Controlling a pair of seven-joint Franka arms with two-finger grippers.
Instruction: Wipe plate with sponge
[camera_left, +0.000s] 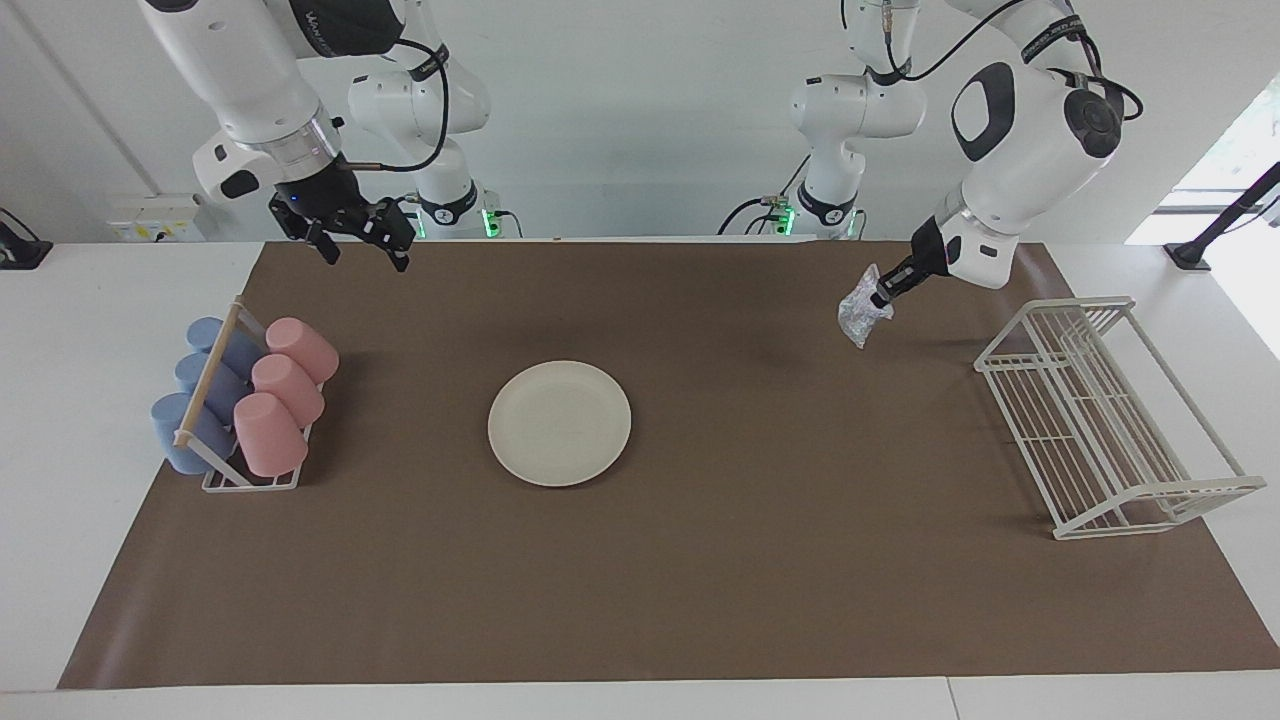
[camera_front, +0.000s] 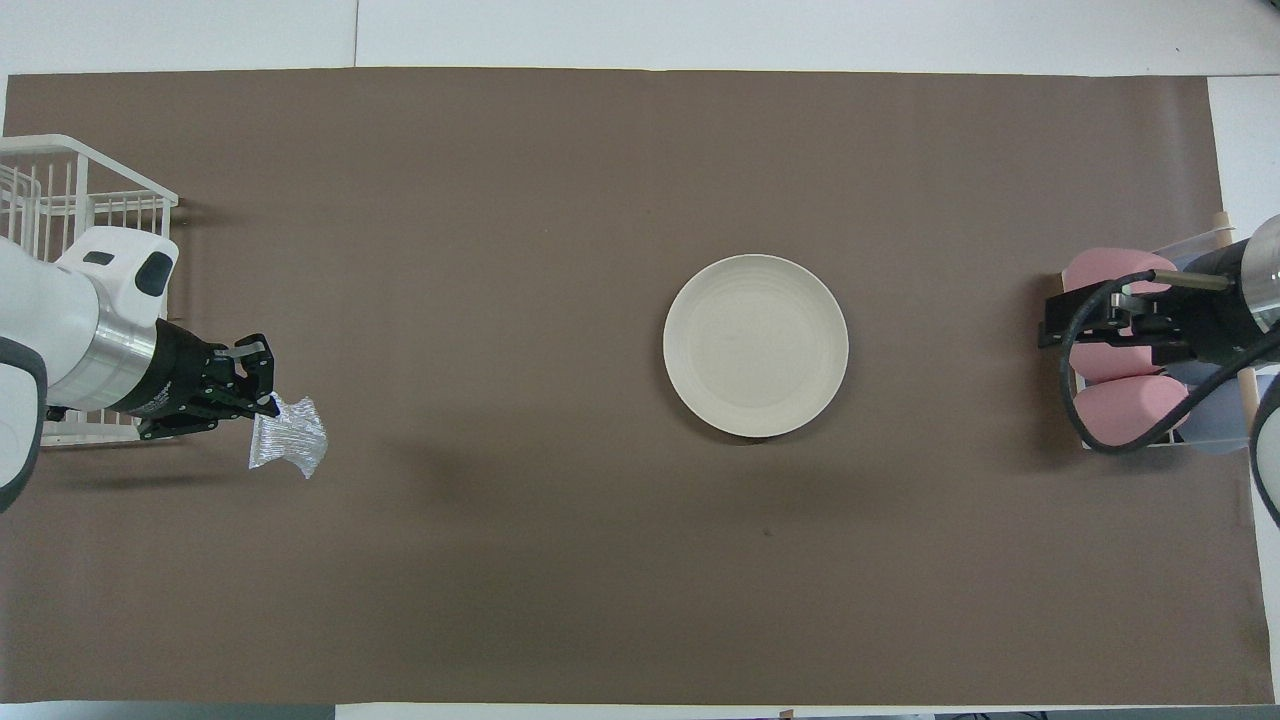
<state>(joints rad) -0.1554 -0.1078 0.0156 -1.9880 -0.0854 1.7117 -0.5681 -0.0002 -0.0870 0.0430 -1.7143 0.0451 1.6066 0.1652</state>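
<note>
The cream-white plate (camera_left: 559, 423) (camera_front: 756, 345) lies flat in the middle of the brown mat with nothing on it. My left gripper (camera_left: 879, 297) (camera_front: 268, 405) is shut on one edge of the silvery crinkled sponge (camera_left: 860, 314) (camera_front: 288, 448), which hangs in the air over the mat beside the white wire rack, well away from the plate. My right gripper (camera_left: 365, 250) (camera_front: 1048, 322) hangs open and holds nothing, over the mat's edge by the cup rack at the right arm's end.
A small rack of pink and blue cups (camera_left: 243, 400) (camera_front: 1125, 360) stands at the right arm's end of the mat. A white wire dish rack (camera_left: 1105, 420) (camera_front: 70, 210) stands at the left arm's end. The brown mat (camera_left: 760, 580) covers the table's middle.
</note>
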